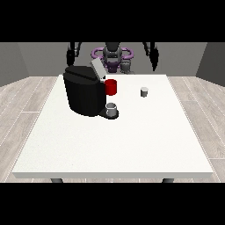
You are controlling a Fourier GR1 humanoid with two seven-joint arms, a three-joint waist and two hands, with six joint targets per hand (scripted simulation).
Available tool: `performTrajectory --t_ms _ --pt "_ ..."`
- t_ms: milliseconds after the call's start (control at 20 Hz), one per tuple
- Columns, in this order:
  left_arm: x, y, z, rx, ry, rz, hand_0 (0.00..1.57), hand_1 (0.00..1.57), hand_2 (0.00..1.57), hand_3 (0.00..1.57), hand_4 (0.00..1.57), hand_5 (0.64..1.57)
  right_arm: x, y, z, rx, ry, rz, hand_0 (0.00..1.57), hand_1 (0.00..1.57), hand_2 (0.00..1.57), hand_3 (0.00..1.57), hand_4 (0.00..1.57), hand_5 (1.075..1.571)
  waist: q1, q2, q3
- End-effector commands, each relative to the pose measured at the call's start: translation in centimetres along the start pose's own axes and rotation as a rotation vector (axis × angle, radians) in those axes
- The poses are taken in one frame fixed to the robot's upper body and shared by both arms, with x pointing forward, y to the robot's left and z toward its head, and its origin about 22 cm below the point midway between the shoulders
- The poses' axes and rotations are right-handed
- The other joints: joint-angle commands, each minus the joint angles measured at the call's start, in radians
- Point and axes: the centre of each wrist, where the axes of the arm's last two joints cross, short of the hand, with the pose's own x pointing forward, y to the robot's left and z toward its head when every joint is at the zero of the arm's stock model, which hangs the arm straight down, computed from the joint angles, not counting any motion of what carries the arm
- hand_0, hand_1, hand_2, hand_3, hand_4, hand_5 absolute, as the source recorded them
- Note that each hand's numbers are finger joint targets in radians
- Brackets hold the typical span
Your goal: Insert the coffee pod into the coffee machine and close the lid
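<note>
The black coffee machine [83,92] stands left of the table's middle. Its grey lid [97,69] is tilted up and open. A grey cup [112,109] sits on the machine's base at its front right, and a red part [111,87] shows on its right side. The coffee pod [144,92], a small grey cylinder, stands alone on the table to the machine's right. The hand at the view's left [70,56] hangs behind the machine near the far edge. The hand at the view's right [154,61] hangs beyond the far edge, well behind the pod. Neither hand touches anything.
The white table [114,145] stretches wide towards the camera in front of the machine and pod. The robot's torso [112,57] stands behind the far edge, between the two arms. A wooden floor surrounds the table.
</note>
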Motion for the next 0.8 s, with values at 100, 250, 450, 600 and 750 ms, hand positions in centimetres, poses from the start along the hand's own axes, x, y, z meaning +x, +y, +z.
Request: performTrajectory --t_ms 100,250,450,600,750 --pt "-1.6 -0.1 1.9 -0.037 -0.004 0.000 0.00 0.00 0.00 0.00 0.21 1.571 -0.7 -0.2 2.0 0.028 0.049 0.000 0.00 0.00 0.00 0.00 0.13 1.571 -0.021 -0.081 0.0037" --pt "-2.0 0.6 2.0 -0.108 -0.196 -0.029 0.00 0.00 0.00 0.00 0.21 1.571 -1.0 -0.7 0.6 0.004 0.010 -0.011 0.00 0.00 0.00 0.00 0.13 1.571 0.009 -0.038 0.0034" --pt "0.7 3.6 -0.7 -0.092 -0.180 -0.226 0.00 0.00 0.00 0.00 0.00 1.571 0.5 1.6 -0.8 -0.161 -0.173 -0.071 0.00 0.00 0.00 0.00 0.09 1.571 -0.046 0.006 0.0038" --pt "1.8 4.7 -2.1 -0.092 -0.091 -0.254 0.00 0.00 0.00 0.00 0.00 1.571 1.1 0.5 -1.3 -0.151 -0.178 -0.094 0.00 0.00 0.00 0.00 0.22 1.571 -0.055 0.017 0.0040" --pt "2.9 4.7 -4.6 -0.086 -0.081 -0.252 0.00 0.00 0.00 0.00 0.00 1.571 1.1 2.7 -1.7 -0.145 -0.218 -0.074 0.00 0.00 0.00 0.00 0.17 1.571 -0.093 0.068 0.0039"
